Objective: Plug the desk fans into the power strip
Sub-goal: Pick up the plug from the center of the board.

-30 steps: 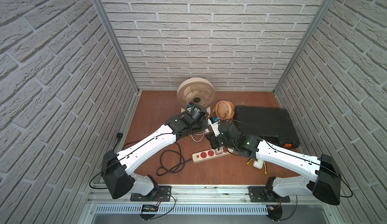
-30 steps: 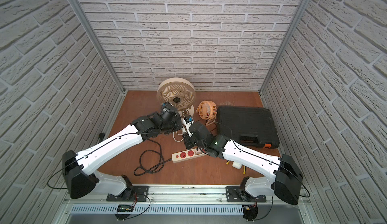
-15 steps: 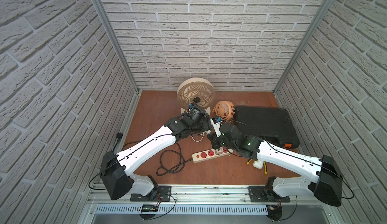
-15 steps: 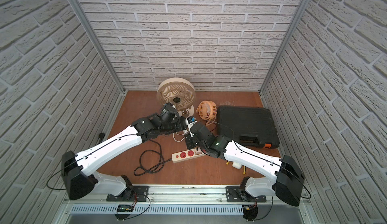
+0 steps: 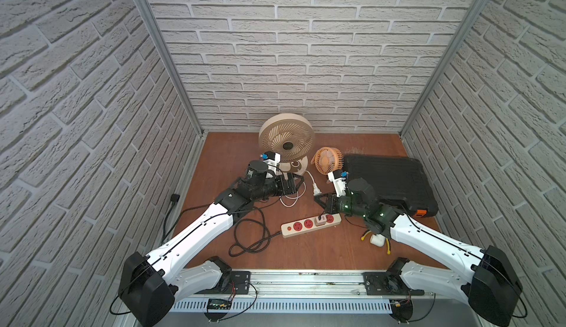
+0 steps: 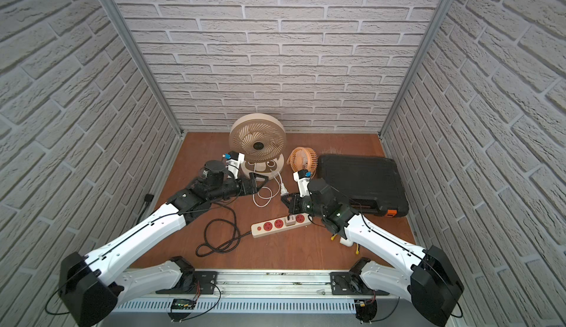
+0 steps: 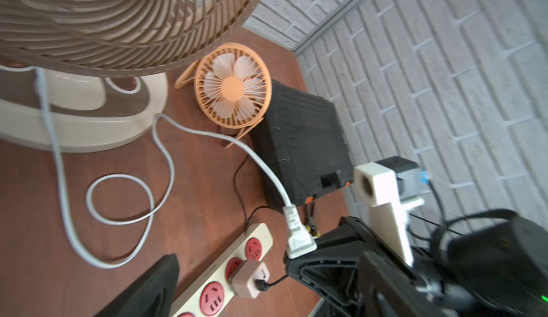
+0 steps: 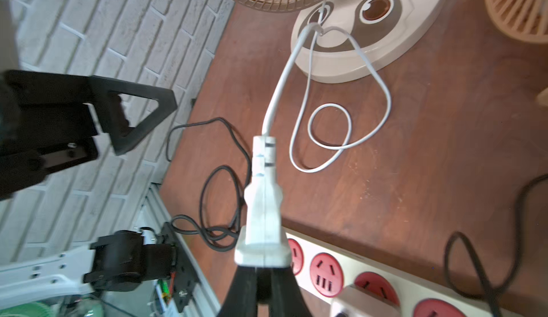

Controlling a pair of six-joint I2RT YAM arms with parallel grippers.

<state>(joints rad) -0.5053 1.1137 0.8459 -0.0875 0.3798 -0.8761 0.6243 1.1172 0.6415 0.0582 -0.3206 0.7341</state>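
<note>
Right gripper (image 8: 261,274) reaches toward table centre, fingers pinched on white plug (image 8: 262,211) of desk fan (image 5: 286,140), plug held above power strip (image 5: 311,226). Left gripper (image 6: 260,183) low beside fan base, jaws spread wide, holding nothing. No readable writing. Strip lies near table's front-middle, beige adapter (image 7: 250,278) in one socket, black cord (image 5: 248,239) coiled toward left edge. Small orange fan (image 5: 327,160), black case (image 5: 389,181) at right-rear.
</note>
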